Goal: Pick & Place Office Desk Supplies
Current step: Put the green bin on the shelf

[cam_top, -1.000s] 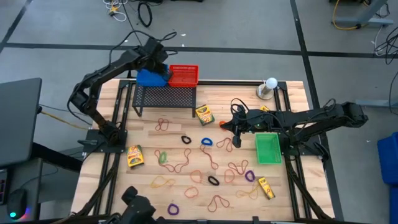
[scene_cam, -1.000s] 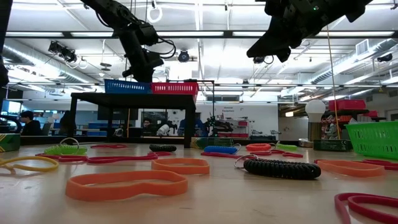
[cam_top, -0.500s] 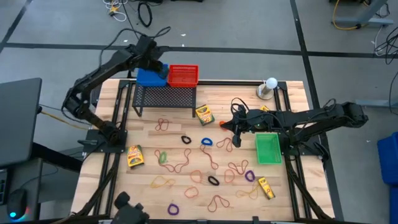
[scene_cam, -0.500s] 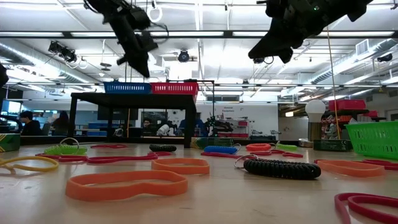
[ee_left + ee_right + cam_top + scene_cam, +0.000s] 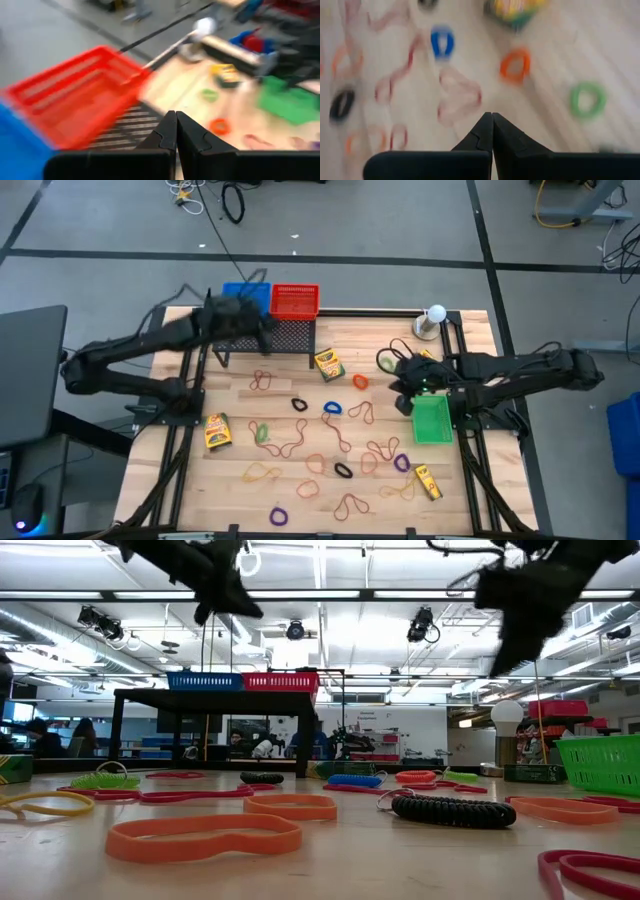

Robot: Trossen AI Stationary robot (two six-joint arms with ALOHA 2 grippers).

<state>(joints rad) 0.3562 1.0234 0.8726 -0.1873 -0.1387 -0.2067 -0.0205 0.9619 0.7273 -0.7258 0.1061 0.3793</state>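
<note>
High view. Left gripper [image 5: 262, 330] poised over the dark mesh shelf [image 5: 285, 338], just in front of the blue basket [image 5: 245, 292] and red basket [image 5: 294, 300] on its far edge. Right gripper [image 5: 400, 380] held above the wooden table [image 5: 470, 330], just beside the green basket [image 5: 432, 420]. Rubber-band loops scattered across the table's middle: blue loop [image 5: 332, 408], orange loop [image 5: 359, 381], black loop [image 5: 343, 471], purple loop [image 5: 402, 463]. Four yellow crayon boxes lying flat and well apart: one [image 5: 327, 364] just in front of the shelf, one [image 5: 216, 431] near the left edge, one [image 5: 427, 481] near the front right, one near the white ball. White ball on a round base [image 5: 431, 321] at the far right corner.

Low view. Both arms raised clear of the table, left gripper [image 5: 222, 595] above the shelf, right gripper [image 5: 520, 610] above the right side. Long orange band [image 5: 203, 836] nearest the camera, coiled black band [image 5: 453, 811] behind it, green basket [image 5: 598, 762] at the right.

Left wrist view. Fingers [image 5: 167, 132] pressed together, nothing between them; red basket [image 5: 75, 107] and mesh shelf beneath; blurred green basket [image 5: 290, 102] farther off.

Right wrist view. Fingers [image 5: 485, 127] closed tip to tip, empty; below, blurred, the blue loop [image 5: 441, 42], orange loop [image 5: 516, 64], a green loop [image 5: 588, 100], a black loop [image 5: 342, 103] and one crayon box [image 5: 512, 10].
</note>
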